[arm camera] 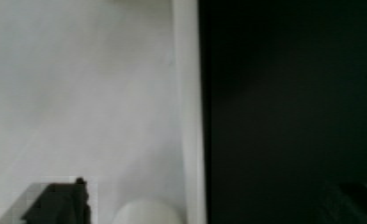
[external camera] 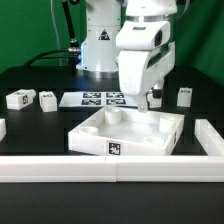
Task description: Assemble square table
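From my remote seat I saw the pincer (external camera: 149, 100) hanging over the middle of the tabletop's far side, on the exterior view's right, just above its raised rim. Its jaws stood wide open with nothing clamped between them. In the wrist view the pincer (arm camera: 206, 205) straddled a straight edge where the tabletop's white surface (arm camera: 73, 90) met the dark counter (arm camera: 286, 100). One dark finger (arm camera: 55, 205) showed over the white side.

The tabletop lay flat on the counter (external camera: 30, 120), open side up, near the middle and just behind the long white rail (external camera: 60, 168). It was square, so it had no long axis. It sat turned with one side toward the exterior camera, and a square tag (external camera: 115, 149) faced out from the middle of that side.

Inside the rim I made out only its own floor and small rounded bumps (external camera: 110, 118) near the corners.

Two legs (external camera: 20, 98) lay outside it on the exterior view's left. Another leg (external camera: 184, 95) stood at the right. The marker board (external camera: 100, 98) lay behind.
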Robot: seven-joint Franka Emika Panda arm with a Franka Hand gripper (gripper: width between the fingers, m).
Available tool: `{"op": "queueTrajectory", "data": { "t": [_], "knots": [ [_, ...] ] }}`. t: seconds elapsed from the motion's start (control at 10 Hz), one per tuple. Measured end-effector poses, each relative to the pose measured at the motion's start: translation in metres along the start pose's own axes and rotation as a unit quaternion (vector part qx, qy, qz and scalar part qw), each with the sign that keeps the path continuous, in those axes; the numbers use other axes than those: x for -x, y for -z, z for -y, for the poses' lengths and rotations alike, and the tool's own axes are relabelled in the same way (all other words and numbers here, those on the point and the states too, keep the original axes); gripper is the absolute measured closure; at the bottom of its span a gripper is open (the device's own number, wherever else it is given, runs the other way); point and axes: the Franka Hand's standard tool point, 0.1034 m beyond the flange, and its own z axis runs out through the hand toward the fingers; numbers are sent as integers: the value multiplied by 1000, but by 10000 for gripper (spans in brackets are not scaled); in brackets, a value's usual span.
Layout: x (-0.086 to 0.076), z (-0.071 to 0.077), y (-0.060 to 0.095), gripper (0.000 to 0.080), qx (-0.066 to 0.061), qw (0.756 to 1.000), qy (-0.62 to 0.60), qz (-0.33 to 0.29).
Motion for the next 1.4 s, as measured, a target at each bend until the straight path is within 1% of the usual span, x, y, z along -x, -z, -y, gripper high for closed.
{"op": "queueTrajectory", "data": {
  "t": [0.1,0.2,0.4,0.5,0.6,0.7,0.8,0.9,1.0,1.1,1.4],
  "knots": [
    [5,6,-10,150,5,1000,3,-3],
    [9,7,-14,150,4,1000,1,-1],
    [20,2,-18,150,4,1000,-8,2],
    [18,1,-17,150,5,1000,-8,1],
    [19,1,-18,277,4,1000,-9,1],
    [19,1,-18,438,4,1000,-9,2],
    [19,1,-18,438,4,1000,-9,2],
    [19,1,-18,614,4,1000,-9,2],
    [19,1,-18,614,4,1000,-9,2],
    [19,1,-18,744,5,1000,-9,1],
    [19,1,-18,744,5,1000,-9,1]
  ]
}}
